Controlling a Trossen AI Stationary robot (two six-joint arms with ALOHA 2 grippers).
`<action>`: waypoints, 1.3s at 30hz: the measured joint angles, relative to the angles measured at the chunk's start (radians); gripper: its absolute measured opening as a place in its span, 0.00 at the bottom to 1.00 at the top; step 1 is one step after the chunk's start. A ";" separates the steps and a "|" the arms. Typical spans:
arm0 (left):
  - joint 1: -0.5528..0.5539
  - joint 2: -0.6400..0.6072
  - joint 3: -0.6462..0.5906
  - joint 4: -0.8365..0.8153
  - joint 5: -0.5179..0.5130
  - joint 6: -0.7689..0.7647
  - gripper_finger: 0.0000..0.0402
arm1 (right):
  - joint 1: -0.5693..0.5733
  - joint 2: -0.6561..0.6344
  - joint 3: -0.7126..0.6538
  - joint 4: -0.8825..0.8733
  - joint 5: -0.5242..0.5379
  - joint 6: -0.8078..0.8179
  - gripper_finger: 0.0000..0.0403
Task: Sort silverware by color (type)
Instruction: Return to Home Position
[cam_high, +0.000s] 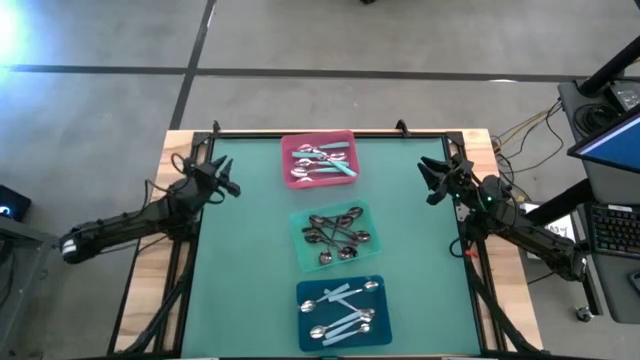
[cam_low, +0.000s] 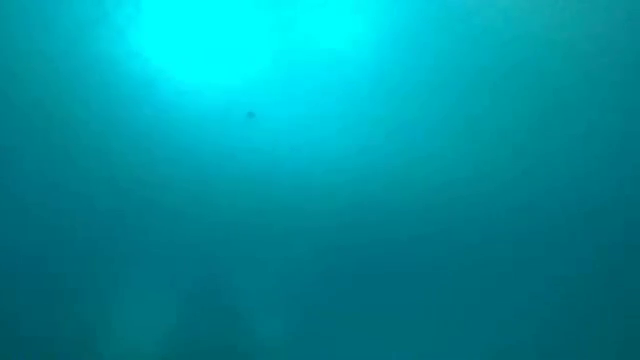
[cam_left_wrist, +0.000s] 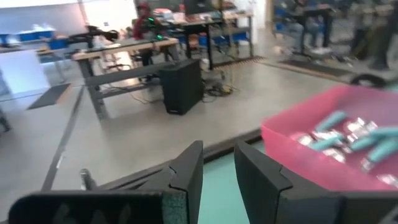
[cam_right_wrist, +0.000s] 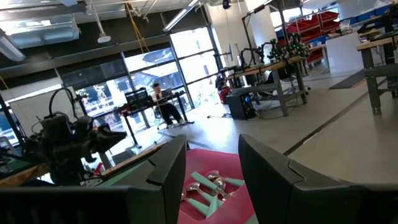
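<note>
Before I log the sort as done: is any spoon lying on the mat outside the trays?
No, every spoon lies inside the pink tray, mint tray or blue tray; none on the mat.

Bench (cam_high: 250, 270): three trays in line down the middle. Pink tray (cam_high: 318, 136) has teal spoons (cam_high: 335, 166), mint tray (cam_high: 308, 258) dark spoons (cam_high: 335, 236), blue tray (cam_high: 380, 330) pale-blue spoons (cam_high: 345, 316). Left tool (cam_high: 228, 177) and right tool (cam_high: 430, 180) sit at opposite edges, fingers apart.

Your 2 arms, the left arm (cam_high: 135, 220) and the right arm (cam_high: 522, 230), are slender, jointed, matte black; each ends in 2 flat, angular black fingers (cam_left_wrist: 186, 180).
</note>
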 joint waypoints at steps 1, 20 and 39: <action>0.016 -0.012 0.000 0.001 0.000 0.000 0.19 | 0.000 0.000 0.000 0.000 0.000 0.000 0.35; 0.064 -0.110 0.000 0.002 0.000 0.000 0.19 | 0.000 0.000 0.000 0.000 0.000 0.000 0.35; 0.064 -0.075 0.011 0.002 0.002 0.000 0.19 | 0.000 0.000 0.000 0.000 0.000 0.000 0.35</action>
